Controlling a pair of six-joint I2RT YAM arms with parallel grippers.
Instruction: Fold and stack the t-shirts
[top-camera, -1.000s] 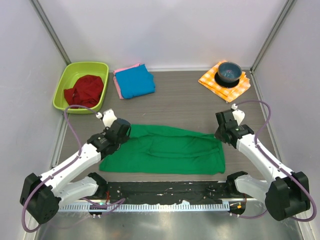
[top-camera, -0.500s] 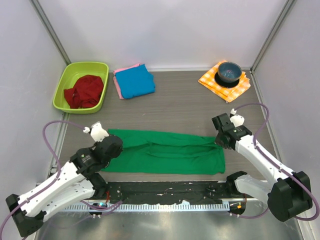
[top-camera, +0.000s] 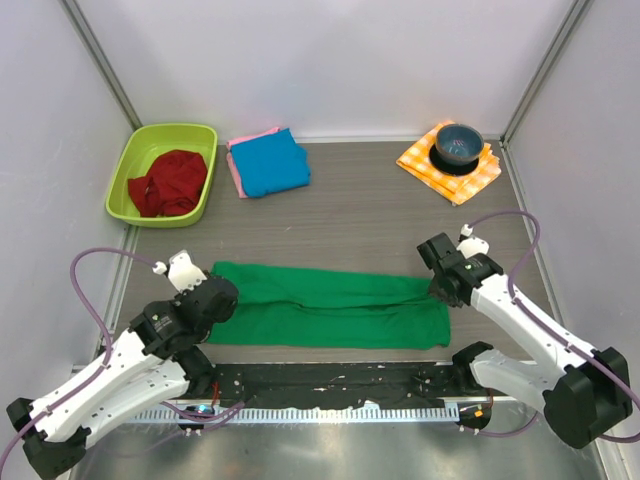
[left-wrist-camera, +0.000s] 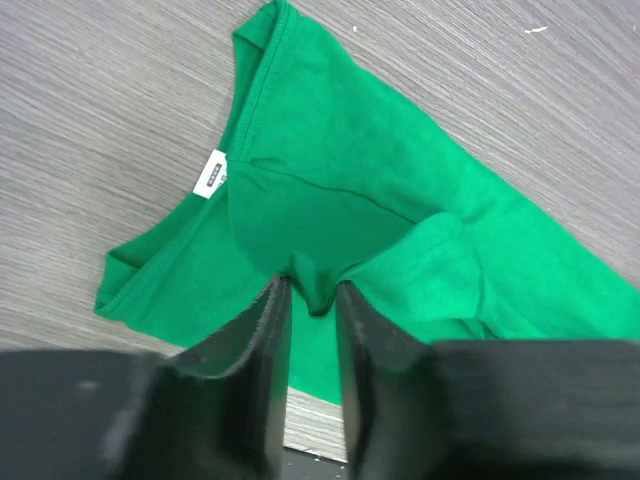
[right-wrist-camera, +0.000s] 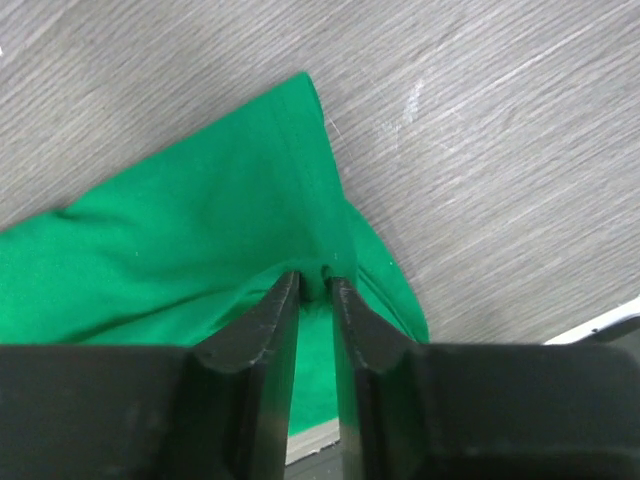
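**Green shirt narrowing to a band, both claws releasing its ends**

Both arms are sitting lower in the overhead view than a second ago, and the green t-shirt (top-camera: 330, 305) is now lying as a narrower band across the lower middle of the table (top-camera: 380, 210). The left gripper (left-wrist-camera: 312, 295) is releasing a pucker of cloth just below the collar, jaws narrow. The right gripper (right-wrist-camera: 313, 283) is also letting go near the far corner.

The blue t-shirt (top-camera: 272, 165) is resting folded on the pink t-shirt (top-camera: 235, 172) at upper centre-left. By my judgement, the green one is only getting its lengthwise fold, so crosswise folds and stacking are remaining.

The wrist views are showing the cloth being released and the collar label (left-wrist-camera: 211, 173), which the overhead view hides under the wrists. Only the overhead view is showing the stack.
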